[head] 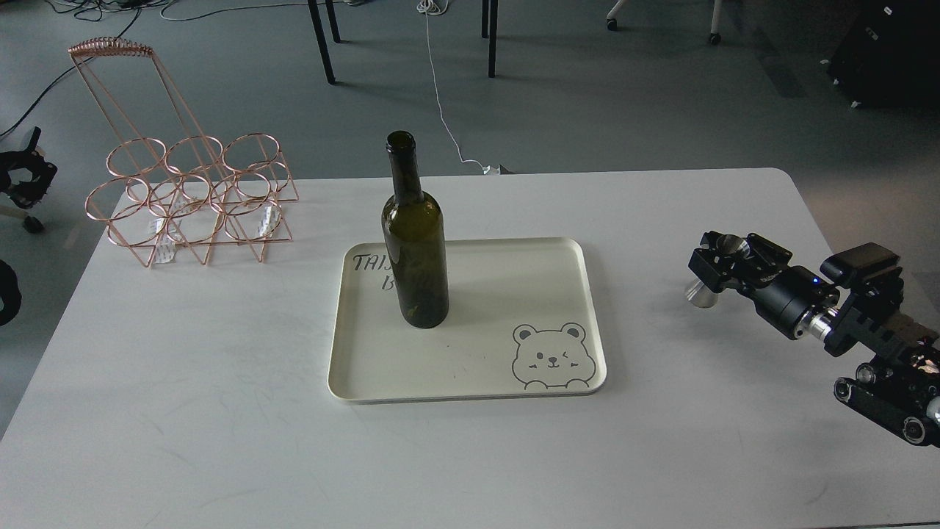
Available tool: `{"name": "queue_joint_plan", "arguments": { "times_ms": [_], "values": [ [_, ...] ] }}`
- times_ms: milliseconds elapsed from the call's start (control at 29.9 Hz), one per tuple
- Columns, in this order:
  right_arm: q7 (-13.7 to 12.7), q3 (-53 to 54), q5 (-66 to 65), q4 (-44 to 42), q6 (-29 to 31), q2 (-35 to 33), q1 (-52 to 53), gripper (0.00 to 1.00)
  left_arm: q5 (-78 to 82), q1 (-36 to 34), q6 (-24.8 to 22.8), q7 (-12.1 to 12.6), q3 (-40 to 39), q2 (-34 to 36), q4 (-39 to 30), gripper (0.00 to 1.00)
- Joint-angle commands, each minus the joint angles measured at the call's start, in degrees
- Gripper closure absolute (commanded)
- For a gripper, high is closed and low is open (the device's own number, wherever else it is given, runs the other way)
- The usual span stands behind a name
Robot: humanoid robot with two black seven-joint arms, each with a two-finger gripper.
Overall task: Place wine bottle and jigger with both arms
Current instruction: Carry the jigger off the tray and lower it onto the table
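Note:
The dark olive-green wine bottle (pixel 415 250) stands upright on the left half of the cream tray (pixel 514 253). My right gripper (pixel 716 270) is over the right side of the table, well right of the tray. It is shut on the waist of the shiny steel jigger (pixel 703 292), which is tilted with its lower cup close to the tabletop. I cannot tell whether the jigger touches the table. My left arm shows only as dark shapes at the left edge (pixel 26 176), off the table. Its fingers cannot be told apart.
A copper wire bottle rack (pixel 191 202) stands at the table's back left corner. The white table (pixel 220 411) ends close behind the right arm. The tray has a bear drawing (pixel 551 356) at its front right. Chair legs and cables lie on the floor behind.

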Motion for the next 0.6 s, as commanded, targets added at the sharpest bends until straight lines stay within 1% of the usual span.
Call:
{"name": "queue_joint_plan", "arguments": {
  "times_ms": [0,201,301,569],
  "values": [
    [0.0,0.1,0.0,0.0,0.0,0.0,-0.4,0.88,0.0,0.0,0.0,0.0,0.0,-0.2,0.0,0.02],
    [0.0,0.1,0.0,0.0,0.0,0.0,-0.8,0.86,0.1,0.0,0.0,0.0,0.0,-0.3,0.0,0.02],
    [0.0,0.1,0.0,0.0,0.0,0.0,-0.8,0.81,0.0,0.0,0.0,0.0,0.1,-0.2,0.0,0.02],
    [0.0,-0.1,0.0,-0.4,0.0,0.0,-1.3,0.81,0.1,0.0,0.0,0.0,0.0,-0.1,0.0,0.02]
  ]
}}
